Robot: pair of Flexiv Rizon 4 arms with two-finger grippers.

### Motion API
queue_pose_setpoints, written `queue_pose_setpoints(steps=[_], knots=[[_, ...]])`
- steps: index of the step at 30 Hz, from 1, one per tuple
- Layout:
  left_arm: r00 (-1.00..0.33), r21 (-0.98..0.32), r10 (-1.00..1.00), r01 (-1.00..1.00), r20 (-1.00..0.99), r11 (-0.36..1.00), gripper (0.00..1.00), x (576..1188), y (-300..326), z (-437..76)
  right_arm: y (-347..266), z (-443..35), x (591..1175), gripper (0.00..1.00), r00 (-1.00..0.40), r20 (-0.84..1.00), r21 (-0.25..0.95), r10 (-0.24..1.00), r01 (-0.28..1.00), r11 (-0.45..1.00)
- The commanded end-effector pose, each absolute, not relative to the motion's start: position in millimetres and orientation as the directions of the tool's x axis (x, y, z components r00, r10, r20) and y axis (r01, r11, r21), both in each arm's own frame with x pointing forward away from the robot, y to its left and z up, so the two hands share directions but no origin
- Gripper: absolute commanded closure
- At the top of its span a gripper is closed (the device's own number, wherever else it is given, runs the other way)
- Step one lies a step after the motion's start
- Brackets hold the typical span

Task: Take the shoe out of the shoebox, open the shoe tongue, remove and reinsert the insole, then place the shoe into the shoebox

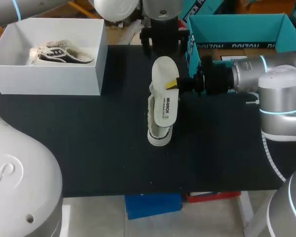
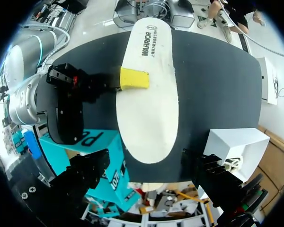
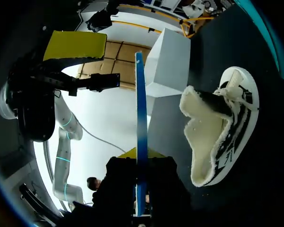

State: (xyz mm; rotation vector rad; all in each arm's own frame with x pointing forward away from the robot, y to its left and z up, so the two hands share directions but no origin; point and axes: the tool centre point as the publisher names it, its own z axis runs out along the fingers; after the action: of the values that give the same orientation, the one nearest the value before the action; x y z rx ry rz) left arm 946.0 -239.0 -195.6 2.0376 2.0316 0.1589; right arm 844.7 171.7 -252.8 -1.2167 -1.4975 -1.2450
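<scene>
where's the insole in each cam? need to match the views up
Head view: insole mid-table, over the shoe, held at its edge by the right gripper.
Left wrist view: insole flat-on, filling the middle, a yellow tip on its edge.
Right wrist view: insole edge-on, a thin blue strip in the right gripper, beside the shoe.
Shared landmark: white shoebox.

Robot lab, black worktable [image 1: 89, 148], robot arm [image 1: 266, 74]
</scene>
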Motion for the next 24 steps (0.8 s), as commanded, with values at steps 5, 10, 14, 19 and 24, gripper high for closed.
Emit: queue_pose_setpoints(steps=[5,10,14,19,24], knots=[[0.014,0.268,0.994,0.963,-0.110,0.016,0.00,917,-233,-188,172,-253,844,1.00,-0.195,0.966,0.191,0.171,0.981,0.042],[0.011,0.267,0.994,0.963,-0.112,0.020,0.00,887,-224,-186,172,-253,844,1.00,-0.195,0.966,0.191,0.171,0.981,0.042],[0.013,0.265,0.994,0.964,-0.109,0.017,0.00,861,-216,-186,172,-253,844,1.00,-0.195,0.966,0.191,0.171,0.981,0.042],[0.025,0.254,0.994,0.967,-0.105,0.003,0.00,828,-208,-192,172,-253,844,1.00,-0.195,0.966,0.191,0.171,0.981,0.042],[0.033,0.231,0.993,0.973,-0.112,-0.007,0.00,805,-202,-199,172,-253,844,1.00,-0.195,0.966,0.191,0.171,0.981,0.042]])
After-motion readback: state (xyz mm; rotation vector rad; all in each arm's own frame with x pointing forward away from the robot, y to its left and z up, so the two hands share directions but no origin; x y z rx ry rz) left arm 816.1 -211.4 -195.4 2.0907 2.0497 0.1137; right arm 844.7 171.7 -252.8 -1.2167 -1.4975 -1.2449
